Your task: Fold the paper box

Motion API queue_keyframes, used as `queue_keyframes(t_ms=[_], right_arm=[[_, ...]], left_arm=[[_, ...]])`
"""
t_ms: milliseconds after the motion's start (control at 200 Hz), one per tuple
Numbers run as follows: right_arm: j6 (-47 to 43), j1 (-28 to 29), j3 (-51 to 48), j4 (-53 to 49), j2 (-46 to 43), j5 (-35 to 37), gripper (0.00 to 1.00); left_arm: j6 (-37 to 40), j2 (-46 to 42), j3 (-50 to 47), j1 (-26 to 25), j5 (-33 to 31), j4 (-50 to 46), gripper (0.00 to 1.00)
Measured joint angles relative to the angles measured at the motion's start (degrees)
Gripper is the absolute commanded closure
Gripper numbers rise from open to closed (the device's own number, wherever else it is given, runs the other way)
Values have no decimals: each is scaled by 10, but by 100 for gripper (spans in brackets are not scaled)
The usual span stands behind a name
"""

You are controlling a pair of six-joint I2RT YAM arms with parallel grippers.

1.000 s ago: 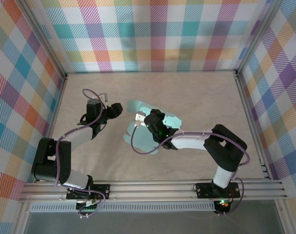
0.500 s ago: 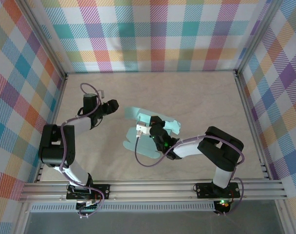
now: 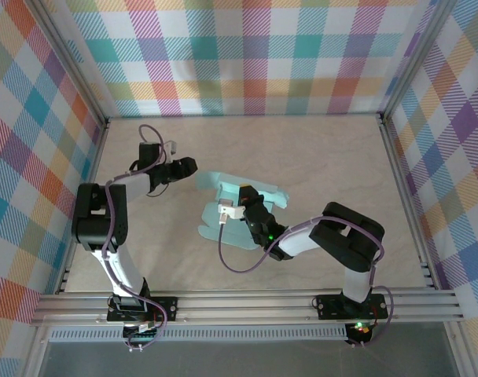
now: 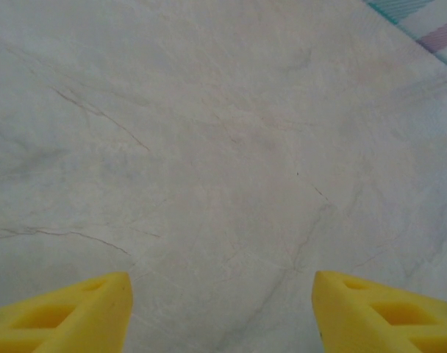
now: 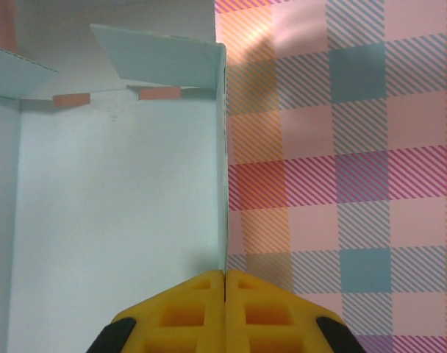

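Observation:
The paper box [image 3: 212, 228] is a pale mint-green card sheet lying mid-table, partly raised. In the right wrist view its wide panel [image 5: 120, 220] is on the left, with a small flap [image 5: 161, 62] standing at the far end. My right gripper [image 5: 225, 278] is shut on the panel's thin upright edge; from above it [image 3: 244, 192] sits over the sheet's middle. My left gripper [image 3: 187, 166] hovers left of the box, apart from it. It [image 4: 222, 312] is open, with bare table between its yellow fingertips [image 4: 69, 312].
The pale marbled table [image 3: 318, 149] is enclosed by plaid walls [image 3: 247, 55] at the back and both sides. A purple cable [image 3: 223, 255] loops from the right wrist over the sheet's near edge. An aluminium rail [image 3: 247, 302] runs along the near edge.
My left arm has reached forward, its gripper ending slightly lower. The right arm's elbow has swung left while its gripper keeps hold of the card edge.

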Motion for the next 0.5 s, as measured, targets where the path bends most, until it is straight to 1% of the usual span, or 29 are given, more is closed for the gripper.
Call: queue_keyframes(t_ms=[125, 310, 500], right_arm=[[-21, 0, 0, 35, 26, -2, 100], [-67, 0, 5, 107, 94, 1, 100], [-77, 0, 14, 131, 104, 3, 100]], left_arm=[[0, 19, 9, -3, 22, -31, 40], [0, 28, 14, -10, 39, -61, 40], [0, 43, 35, -15, 48, -74, 42]])
